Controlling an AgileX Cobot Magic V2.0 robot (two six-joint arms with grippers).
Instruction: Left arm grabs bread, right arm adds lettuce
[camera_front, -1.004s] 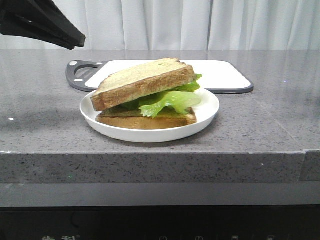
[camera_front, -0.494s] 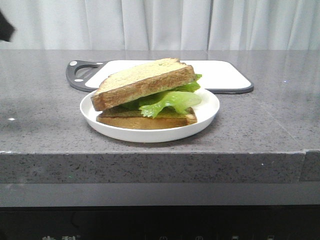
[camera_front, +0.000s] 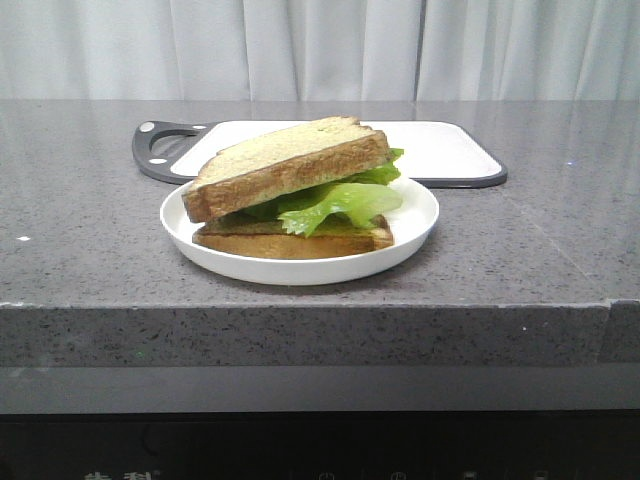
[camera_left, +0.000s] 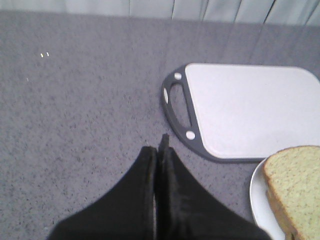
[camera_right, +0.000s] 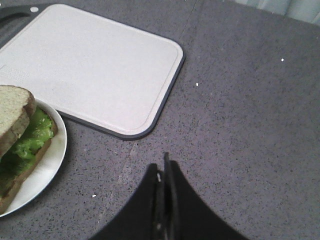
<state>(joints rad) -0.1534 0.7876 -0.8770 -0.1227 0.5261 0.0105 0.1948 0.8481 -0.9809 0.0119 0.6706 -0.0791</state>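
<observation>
Judging by the bread (camera_front: 285, 165) laid over the lettuce (camera_front: 340, 200) on the plate (camera_front: 415, 215), the task is taken as finished, with the left tool (camera_left: 159, 155) and right tool (camera_right: 162, 177) closed and empty above the counter (camera_front: 90, 250).

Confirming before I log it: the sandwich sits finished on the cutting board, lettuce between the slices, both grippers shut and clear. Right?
Not quite: the front view shows the sandwich on the white plate, in front of the cutting board. Lettuce between slices and both grippers shut, left gripper and right gripper, hold.
</observation>
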